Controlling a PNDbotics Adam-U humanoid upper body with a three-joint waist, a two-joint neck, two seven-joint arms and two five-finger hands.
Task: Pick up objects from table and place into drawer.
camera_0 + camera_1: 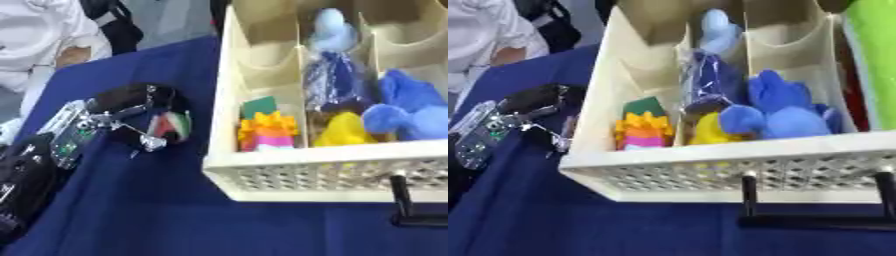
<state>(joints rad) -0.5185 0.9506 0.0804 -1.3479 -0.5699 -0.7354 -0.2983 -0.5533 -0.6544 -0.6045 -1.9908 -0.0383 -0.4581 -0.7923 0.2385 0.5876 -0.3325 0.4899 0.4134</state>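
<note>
— Where's your left robot hand (131, 117)?
— Curled around a small dark, red-and-green object (171, 126) on the blue worktop (157, 210), just beside the cream drawer (332, 167).
— Your right one?
— Out of sight.

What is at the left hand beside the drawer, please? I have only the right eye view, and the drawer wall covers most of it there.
Observer: The left eye view shows a small item striped red, white and green against the left hand, outside the left wall of the drawer. I cannot tell whether it is held.
Operator: Thank you. Does it touch the drawer?
Observer: It seems not. In the left eye view a strip of blue tablecloth shows between the striped item and the drawer wall.
</note>
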